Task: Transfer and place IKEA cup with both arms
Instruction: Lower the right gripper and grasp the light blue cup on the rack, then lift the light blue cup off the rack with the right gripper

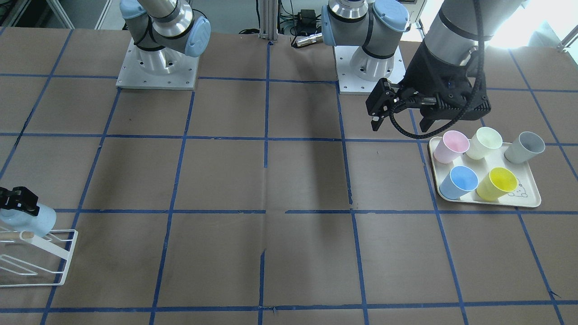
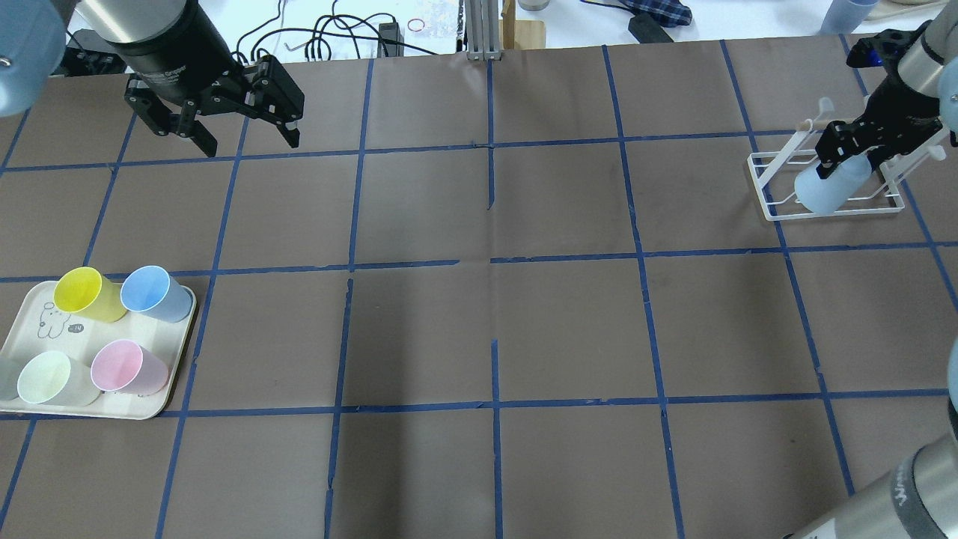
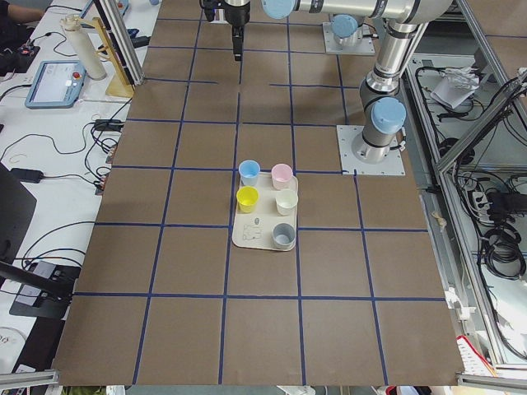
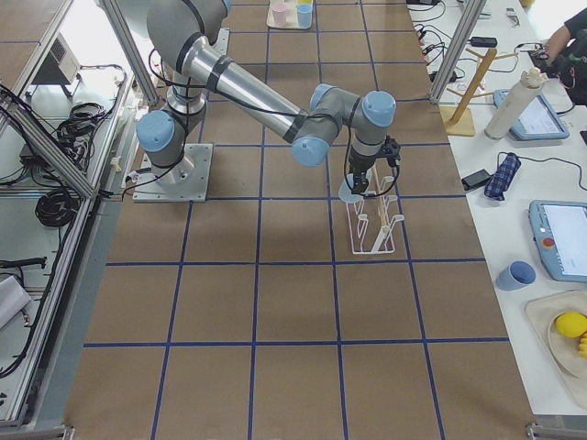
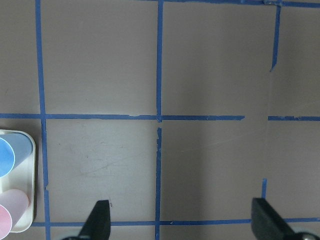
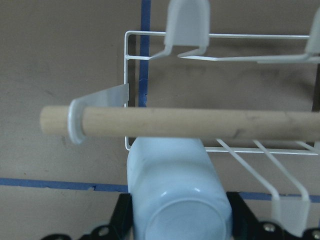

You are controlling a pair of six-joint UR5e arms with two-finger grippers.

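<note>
Right hand (image 2: pixel 846 159) clamps the cup (image 2: pixel 825 189) at the rack (image 2: pixel 771 206), worktop's (image 2: pixel 479 337) right edge; left hand (image 2: pixel 248 142) gapes, empty. Picking step, I judge: next, lift it off the rack.

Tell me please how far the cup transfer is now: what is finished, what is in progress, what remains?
Done, it seems: the grasp at the rack; no hand-over yet, since the left gripper hangs open and empty, away from the tray. In hand: the right gripper is shut on the IKEA cup, tilted at the white wire rack. Left: lift the cup off the rack and carry it away.
</note>
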